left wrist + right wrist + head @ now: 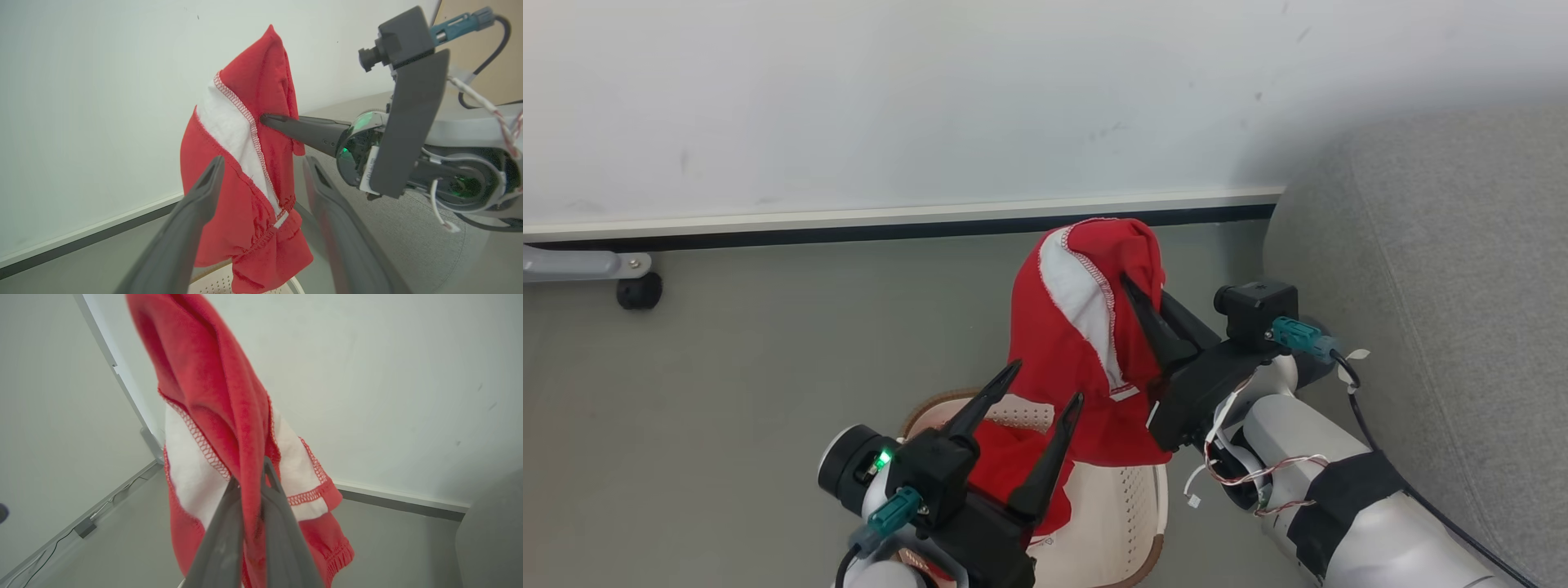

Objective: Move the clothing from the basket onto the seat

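Note:
The red clothing (1078,343) with its white panel hangs lifted above the basket (1127,506), its lower folds hanging clear of it. My right gripper (1131,286) is shut on the clothing near its top; in the right wrist view the fabric (229,416) is pinched between the fingers (269,486). My left gripper (1045,384) stands open just over the basket, in front of the hanging clothing (241,163), holding nothing. The grey seat (1437,327) lies at the right, beside the right arm.
A white wall with a dark baseboard (890,229) runs behind the basket. A grey metal leg with a black caster (637,290) stands at the far left. Grey floor (727,392) surrounds the basket.

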Tool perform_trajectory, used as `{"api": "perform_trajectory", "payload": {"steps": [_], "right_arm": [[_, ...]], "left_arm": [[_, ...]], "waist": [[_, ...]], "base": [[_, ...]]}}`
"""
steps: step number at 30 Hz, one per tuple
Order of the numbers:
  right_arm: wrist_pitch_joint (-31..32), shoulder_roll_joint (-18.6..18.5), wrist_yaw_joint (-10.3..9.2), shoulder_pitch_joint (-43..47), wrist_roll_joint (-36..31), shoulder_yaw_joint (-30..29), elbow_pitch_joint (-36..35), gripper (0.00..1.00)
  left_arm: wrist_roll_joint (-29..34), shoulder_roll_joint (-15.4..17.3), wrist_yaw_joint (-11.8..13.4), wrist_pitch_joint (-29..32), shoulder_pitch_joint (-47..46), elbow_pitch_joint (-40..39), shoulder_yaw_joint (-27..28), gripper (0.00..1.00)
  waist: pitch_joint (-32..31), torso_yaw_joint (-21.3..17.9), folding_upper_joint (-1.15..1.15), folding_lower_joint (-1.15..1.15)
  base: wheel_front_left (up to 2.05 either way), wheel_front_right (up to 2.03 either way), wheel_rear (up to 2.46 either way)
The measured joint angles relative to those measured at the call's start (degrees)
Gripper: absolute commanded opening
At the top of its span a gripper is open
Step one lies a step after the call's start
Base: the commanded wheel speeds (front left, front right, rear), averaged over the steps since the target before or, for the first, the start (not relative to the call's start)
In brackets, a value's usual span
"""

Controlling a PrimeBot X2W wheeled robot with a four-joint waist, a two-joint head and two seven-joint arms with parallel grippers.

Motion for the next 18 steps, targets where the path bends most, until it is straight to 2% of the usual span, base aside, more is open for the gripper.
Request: {"api": "perform_trajectory", "payload": {"steps": [9,18], "right_arm": [[-0.2,-1.2,-0.10,0.0,0.2,-1.6,0.7,0.00],[-0.2,-3.7,-1.19,-1.4,0.3,-5.5,0.9,0.00]], "left_arm": [[0.7,0.9,0.0,0.5,0.8,-0.7,-0.4,1.00],[0.9,1.8,0.0,1.3,0.8,-2.3,-0.6,1.00]], "waist": [[1.3,-3.1,0.00,0.00],[3.0,-7.4,0.00,0.00]], "base": [[0.00,0.00,0.00],[0.00,0.00,0.00]]}}
